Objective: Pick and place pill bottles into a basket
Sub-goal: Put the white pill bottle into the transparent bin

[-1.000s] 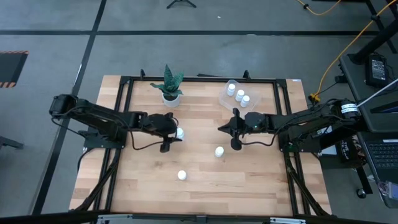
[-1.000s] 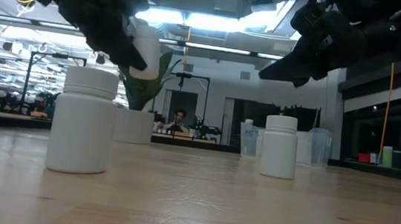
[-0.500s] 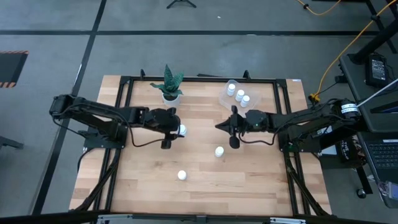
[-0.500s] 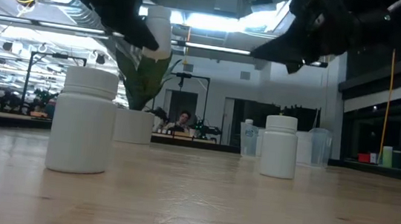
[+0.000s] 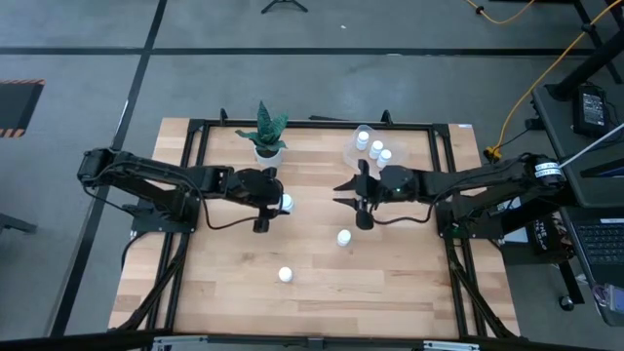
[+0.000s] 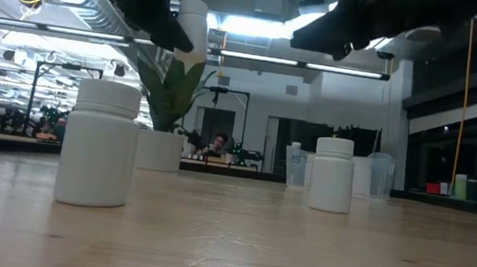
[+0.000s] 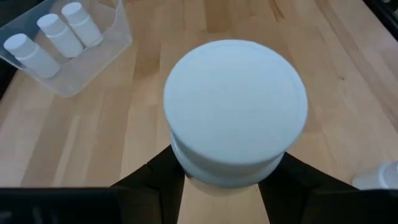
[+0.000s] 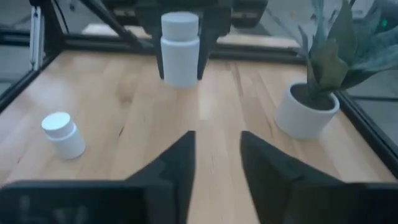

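Left gripper is clamped on a pill bottle, lifted clear of the table at centre-left (cap faces the wrist camera). Right gripper is empty, its fingers parted, and hovers near centre, just in front of the basket. The basket sits at the back right and contains three bottles. Two bottles stand loose on the wood, one mid-table and one nearer the front. Potted plant stands at the back.
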Robot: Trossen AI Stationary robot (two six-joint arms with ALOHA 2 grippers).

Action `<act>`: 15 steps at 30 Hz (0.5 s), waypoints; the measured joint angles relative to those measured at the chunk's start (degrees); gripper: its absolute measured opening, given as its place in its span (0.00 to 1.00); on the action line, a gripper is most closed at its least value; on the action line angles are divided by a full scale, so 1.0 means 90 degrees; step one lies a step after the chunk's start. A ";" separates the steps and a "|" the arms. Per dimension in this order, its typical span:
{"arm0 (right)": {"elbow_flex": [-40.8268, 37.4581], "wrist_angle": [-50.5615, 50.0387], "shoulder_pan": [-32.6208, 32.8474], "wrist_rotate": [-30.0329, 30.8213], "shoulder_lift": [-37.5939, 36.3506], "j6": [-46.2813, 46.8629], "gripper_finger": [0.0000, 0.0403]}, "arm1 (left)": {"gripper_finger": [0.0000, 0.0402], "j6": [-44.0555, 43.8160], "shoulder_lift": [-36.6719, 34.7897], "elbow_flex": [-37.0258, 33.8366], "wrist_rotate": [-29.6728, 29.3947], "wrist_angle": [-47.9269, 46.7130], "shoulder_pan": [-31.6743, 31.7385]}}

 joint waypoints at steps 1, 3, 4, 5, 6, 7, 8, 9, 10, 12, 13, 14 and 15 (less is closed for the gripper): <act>0.0141 -0.0273 0.0000 0.0000 0.0000 0.0002 0.37 | 0.40 -0.0001 0.0006 0.0000 -0.0001 0.0012 0.0015; 0.0418 -0.0698 0.0000 -0.0001 -0.0001 0.0004 0.45 | 0.40 -0.0009 0.0079 0.0018 -0.0002 0.0045 0.0058; 0.0540 -0.0851 0.0000 -0.0002 0.0000 0.0004 0.48 | 0.40 -0.0022 0.0128 0.0040 -0.0003 0.0021 0.0087; 0.0652 -0.0973 0.0000 -0.0002 0.0000 0.0009 0.51 | 0.40 -0.0019 0.0196 0.0096 0.0005 -0.0006 0.0111; 0.0763 -0.1106 0.0000 -0.0002 0.0000 0.0022 0.54 | 0.40 0.0009 0.0300 0.0192 0.0024 -0.0010 0.0133; 0.0847 -0.1233 0.0000 -0.0002 0.0000 0.0022 0.56 | 0.40 0.0079 0.0415 0.0301 0.0066 -0.0029 0.0153; 0.0910 -0.1320 0.0000 -0.0004 0.0000 0.0024 0.59 | 0.40 0.0160 0.0538 0.0426 0.0116 -0.0132 0.0184; 0.0958 -0.1384 0.0000 -0.0008 0.0000 0.0027 0.61 | 0.40 0.0228 0.0678 0.0562 0.0166 -0.0259 0.0198; 0.0997 -0.1448 0.0000 -0.0010 0.0000 0.0036 0.63 | 0.40 0.0308 0.0835 0.0715 0.0205 -0.0344 0.0216; 0.1030 -0.1497 0.0005 -0.0015 0.0000 0.0056 0.66 | 0.40 0.0542 0.1122 0.1037 0.0230 -0.0507 0.0239; 0.1030 -0.1504 0.0023 -0.0017 0.0000 0.0056 0.67 | 0.40 0.0650 0.1257 0.1202 0.0232 -0.0588 0.0250; 0.1030 -0.1531 0.0038 -0.0016 0.0000 0.0051 0.68 | 0.40 0.0733 0.1384 0.1366 0.0232 -0.0658 0.0260; 0.1030 -0.1562 0.0057 -0.0015 0.0000 0.0047 0.68 | 0.40 0.0799 0.1516 0.1522 0.0229 -0.0729 0.0262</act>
